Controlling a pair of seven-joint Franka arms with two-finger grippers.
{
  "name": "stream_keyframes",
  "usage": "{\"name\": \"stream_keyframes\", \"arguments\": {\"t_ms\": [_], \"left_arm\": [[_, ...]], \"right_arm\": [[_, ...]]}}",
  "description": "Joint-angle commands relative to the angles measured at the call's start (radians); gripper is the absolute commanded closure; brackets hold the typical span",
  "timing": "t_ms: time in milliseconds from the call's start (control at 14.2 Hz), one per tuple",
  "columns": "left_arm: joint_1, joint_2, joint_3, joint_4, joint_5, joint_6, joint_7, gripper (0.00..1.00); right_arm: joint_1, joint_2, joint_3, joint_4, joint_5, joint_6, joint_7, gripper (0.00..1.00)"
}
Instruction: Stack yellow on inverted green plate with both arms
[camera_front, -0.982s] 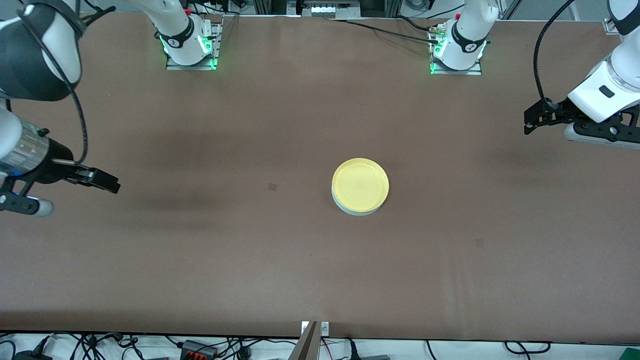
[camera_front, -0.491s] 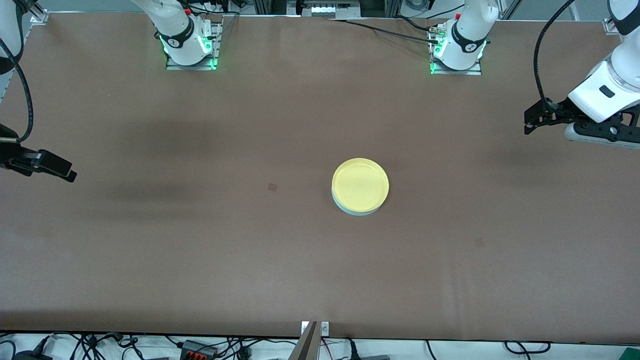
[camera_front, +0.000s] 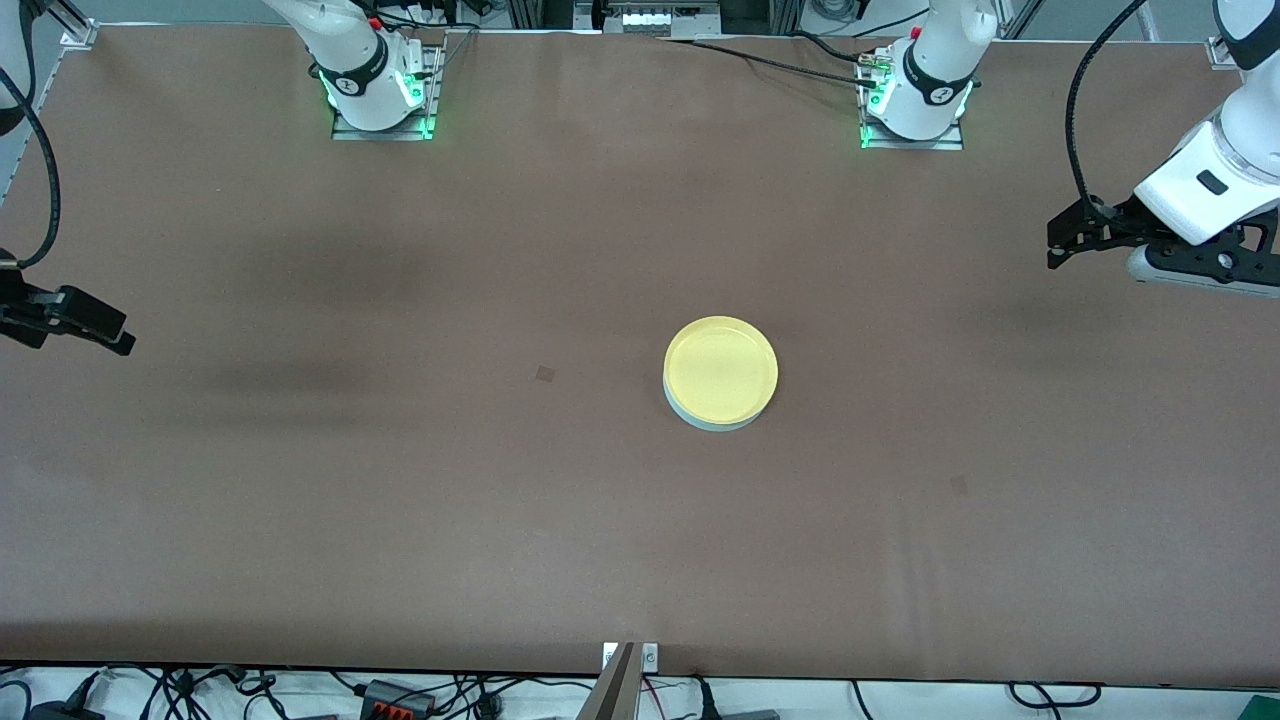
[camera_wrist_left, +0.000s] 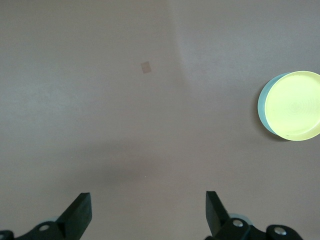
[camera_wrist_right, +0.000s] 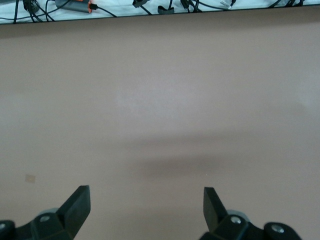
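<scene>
The yellow plate lies on top of the pale green plate near the table's middle; only the green plate's rim shows beneath it. Both also show in the left wrist view, the yellow plate over the green plate's edge. My left gripper is open and empty, up over the left arm's end of the table; its open fingers show in the left wrist view. My right gripper is open and empty over the right arm's end; it shows in the right wrist view. Neither plate shows in the right wrist view.
The brown table carries a small dark patch beside the plates toward the right arm's end. Cables hang past the table's edge nearest the front camera. The arm bases stand along the table's farthest edge.
My right gripper has drawn back from the table's middle toward the right arm's end, most of that arm leaving the view. The left arm and the plates have not moved.
</scene>
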Motion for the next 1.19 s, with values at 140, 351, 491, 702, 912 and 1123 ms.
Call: {"name": "stream_keyframes", "arguments": {"t_ms": [140,351,491,702,912,1123], "left_arm": [[0.01,-0.001,-0.008,0.021,-0.023,-0.021,0.003,0.0],[0.01,-0.001,-0.008,0.021,-0.023,-0.021,0.003,0.0],[0.01,-0.001,-0.008,0.021,-0.023,-0.021,0.003,0.0],[0.01,-0.001,-0.008,0.021,-0.023,-0.021,0.003,0.0],[0.01,-0.001,-0.008,0.021,-0.023,-0.021,0.003,0.0],[0.01,-0.001,-0.008,0.021,-0.023,-0.021,0.001,0.0]], "right_arm": [[-0.017,-0.075,0.027,-0.083,-0.022,-0.019,-0.014,0.0],[-0.012,-0.15,0.028,-0.224,-0.045,0.057,-0.01,0.0],[-0.015,-0.187,0.027,-0.262,-0.041,0.045,0.01,0.0],[-0.014,-0.189,0.025,-0.256,-0.044,-0.025,-0.014,0.0],[-0.012,-0.192,0.028,-0.258,-0.055,-0.021,-0.019,0.0],[-0.012,-0.199,0.03,-0.258,-0.056,-0.025,-0.019,0.0]]}}
